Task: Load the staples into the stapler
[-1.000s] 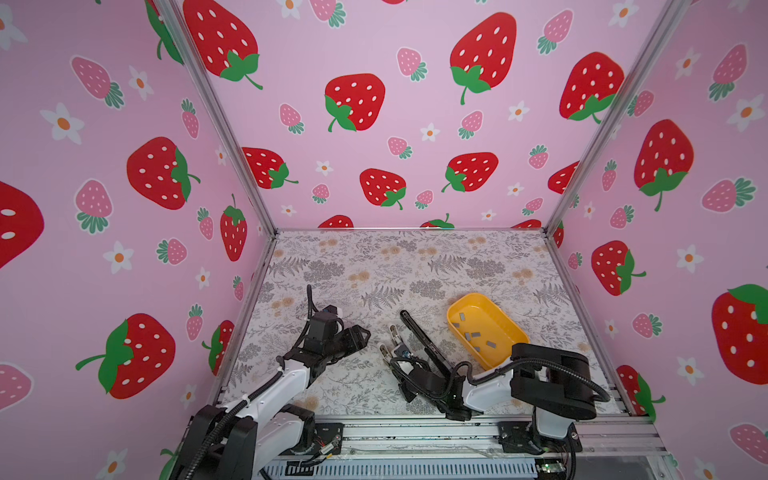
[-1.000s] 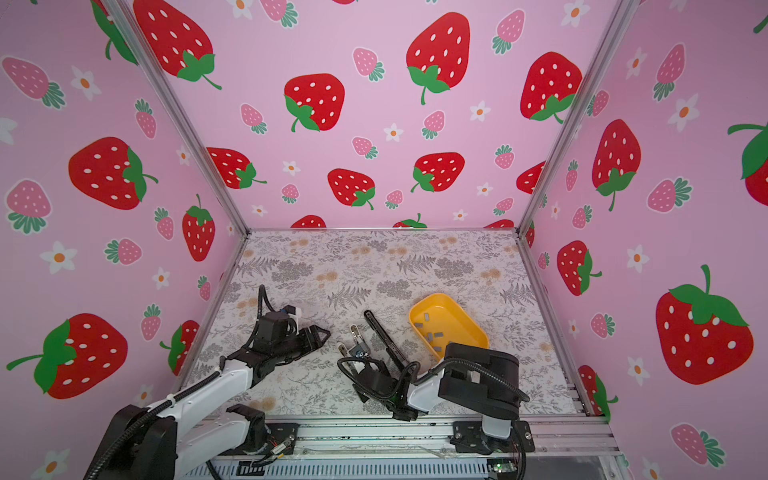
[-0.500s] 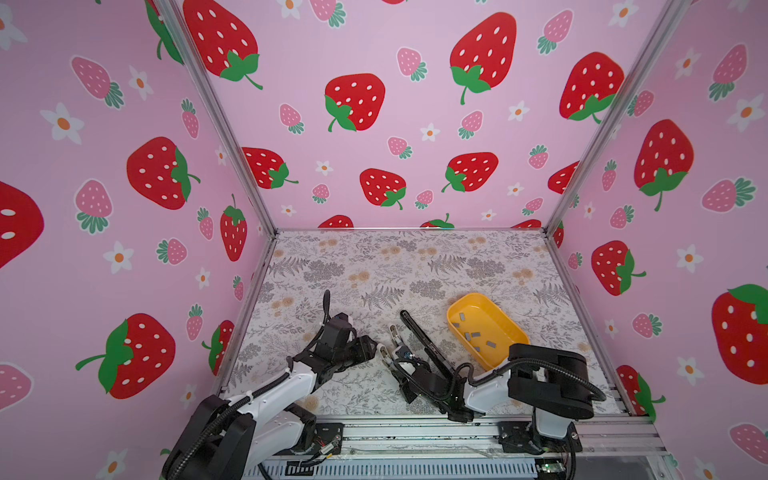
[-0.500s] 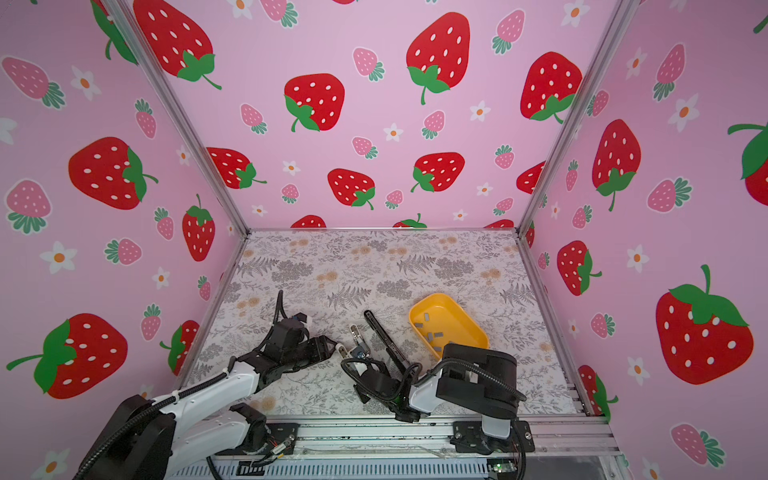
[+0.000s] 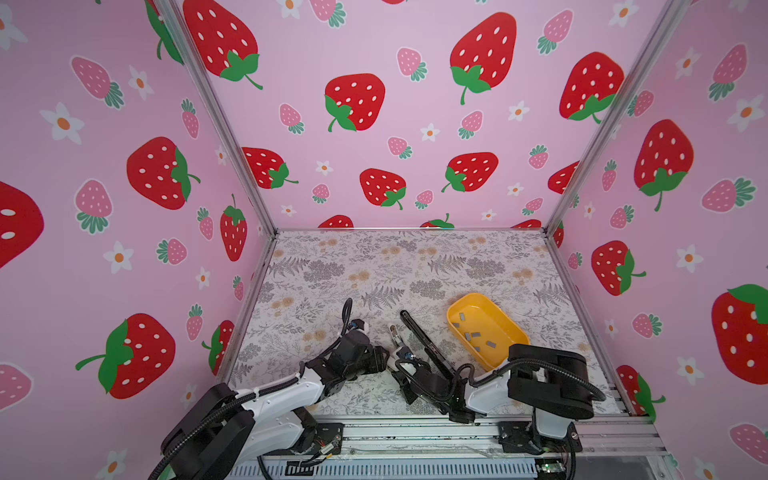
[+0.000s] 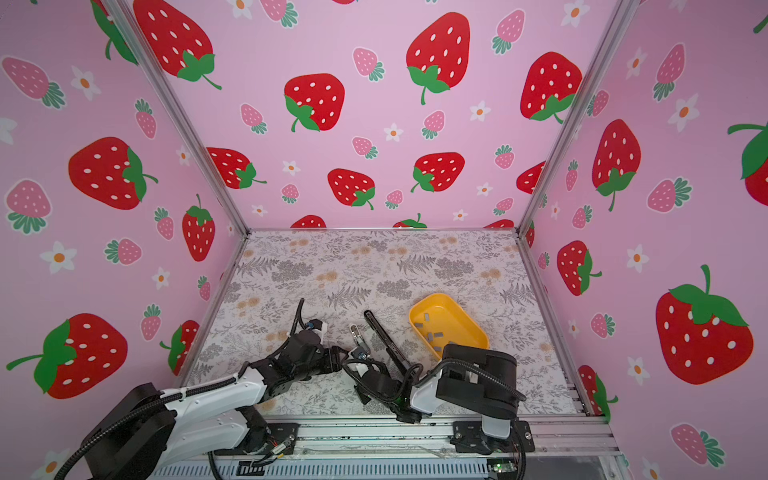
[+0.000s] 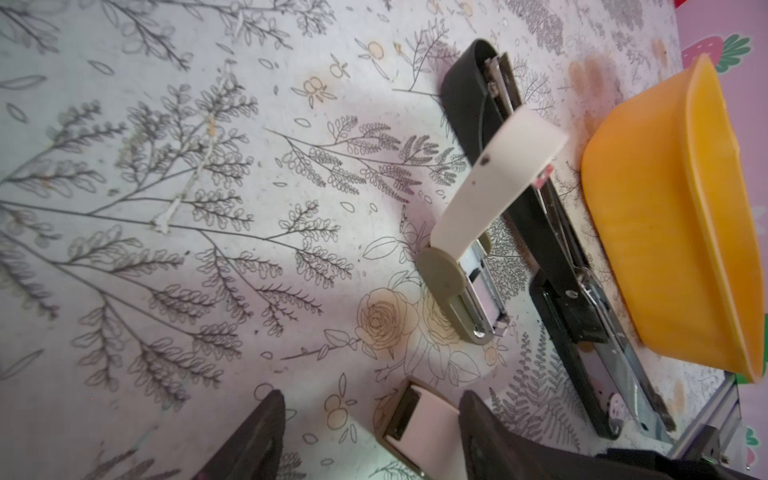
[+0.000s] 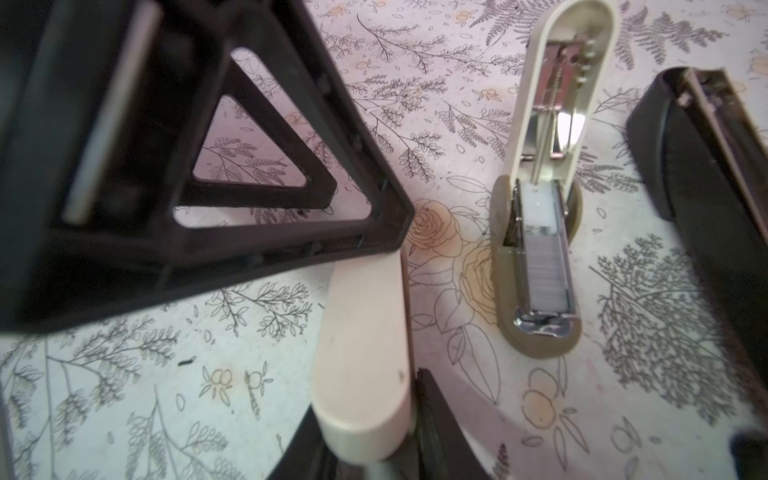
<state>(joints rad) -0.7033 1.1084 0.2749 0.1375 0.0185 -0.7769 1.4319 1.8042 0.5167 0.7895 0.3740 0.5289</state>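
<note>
Flowered tabletop (image 5: pixel 374 266) holds the staples (image 5: pixel 473 337) in a yellow tray (image 5: pixel 482 311) at centre right, past the slanting black stapler (image 5: pixel 422 338), nearest the right claw (image 8: pixel 365 399), which pinches a cream stapler (image 8: pixel 361 324); left claw (image 7: pixel 372 395) spread

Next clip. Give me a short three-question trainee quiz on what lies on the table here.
1. True or false: the yellow tray is empty.
2. The black stapler is: A) shut, B) swung open on the table beside the tray, C) inside the tray.
3. In the right wrist view, what fills the channel of the open cream stapler?

Key: 1 false, loose staples lie in it; 2 B; 3 a staple strip.
</note>
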